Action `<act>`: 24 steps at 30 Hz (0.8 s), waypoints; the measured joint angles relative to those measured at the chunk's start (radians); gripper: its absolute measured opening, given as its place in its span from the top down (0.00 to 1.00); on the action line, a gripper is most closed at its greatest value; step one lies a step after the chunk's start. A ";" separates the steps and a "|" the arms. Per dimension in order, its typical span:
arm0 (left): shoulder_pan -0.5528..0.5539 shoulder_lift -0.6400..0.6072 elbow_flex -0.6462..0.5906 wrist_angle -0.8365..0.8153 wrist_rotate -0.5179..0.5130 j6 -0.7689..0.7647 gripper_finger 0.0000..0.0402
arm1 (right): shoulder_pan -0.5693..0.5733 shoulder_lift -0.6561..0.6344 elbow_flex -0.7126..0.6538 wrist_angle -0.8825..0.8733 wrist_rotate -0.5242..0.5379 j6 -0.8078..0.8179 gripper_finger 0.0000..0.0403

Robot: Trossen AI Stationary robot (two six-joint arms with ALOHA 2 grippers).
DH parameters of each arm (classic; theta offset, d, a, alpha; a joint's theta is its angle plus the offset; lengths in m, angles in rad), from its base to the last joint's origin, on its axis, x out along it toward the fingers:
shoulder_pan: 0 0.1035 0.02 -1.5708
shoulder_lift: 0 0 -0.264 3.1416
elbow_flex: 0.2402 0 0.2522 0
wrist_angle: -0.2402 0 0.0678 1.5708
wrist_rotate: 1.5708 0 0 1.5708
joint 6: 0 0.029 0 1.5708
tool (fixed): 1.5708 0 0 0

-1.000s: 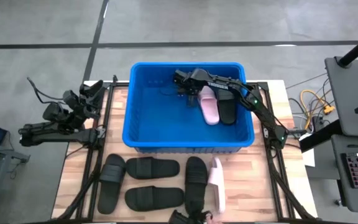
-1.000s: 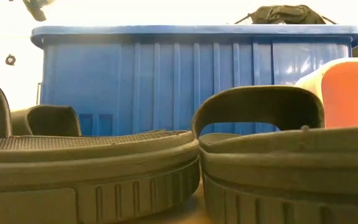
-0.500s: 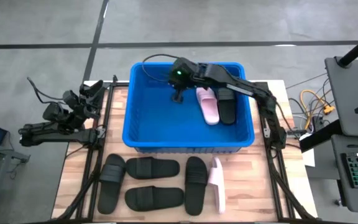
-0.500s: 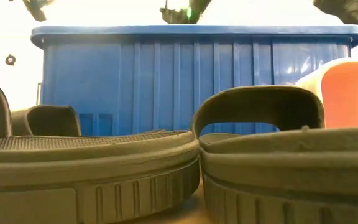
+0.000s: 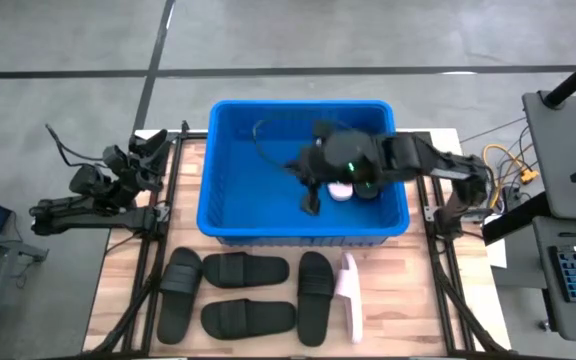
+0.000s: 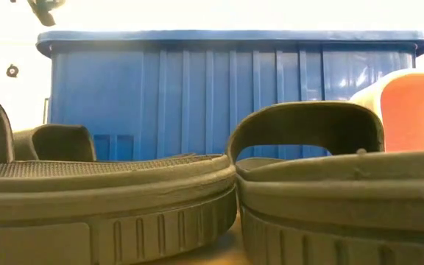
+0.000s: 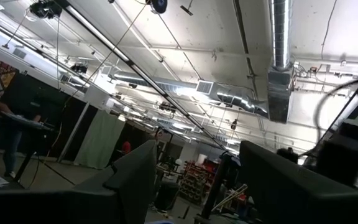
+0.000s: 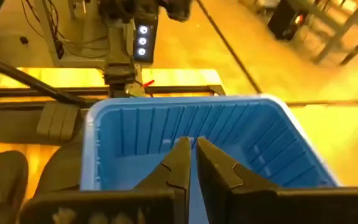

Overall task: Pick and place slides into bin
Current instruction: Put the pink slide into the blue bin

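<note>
Five slides lie on the wooden table (image 5: 408, 300) in front of the bin: a black slide (image 5: 179, 293) at the left, two black slides (image 5: 245, 270) (image 5: 247, 318) lying crosswise one before the other, another black slide (image 5: 315, 297) lengthwise, and a pale pink slide (image 5: 349, 293) on its edge just beside that one. From table height the nearest two black soles fill the foreground and hide most of the table, with the blue ribbed wall rising behind them. The bin (image 5: 230, 160) stands beyond the row, large and bright blue, across the middle of the table. Inside it, toward its right end, a pale slide (image 5: 340, 190) and a black slide (image 5: 366, 189) lie side by side, mostly covered by the right arm. That arm reaches in from the right edge of the table, bent over the bin, and the right gripper (image 8: 192, 163) points more sideways than down over the blue floor with its two fingers nearly pressed together and nothing between them. The left gripper (image 5: 144, 152) rests off the table's left edge, tilted up toward the ceiling, fingers spread and empty.
</note>
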 joint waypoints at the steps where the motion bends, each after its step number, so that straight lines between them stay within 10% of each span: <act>1: 0.000 0.000 0.000 0.001 0.000 0.000 0.46 | 0.033 -0.001 0.000 0.000 0.030 -0.011 0.93; 15: 0.000 0.001 -0.001 -0.049 0.000 0.007 0.46 | 0.367 0.076 -0.004 -0.203 0.161 0.195 0.46; 24: 0.000 0.000 -0.001 -0.079 0.000 0.002 0.46 | 0.475 0.158 -0.004 -0.374 0.092 0.396 0.43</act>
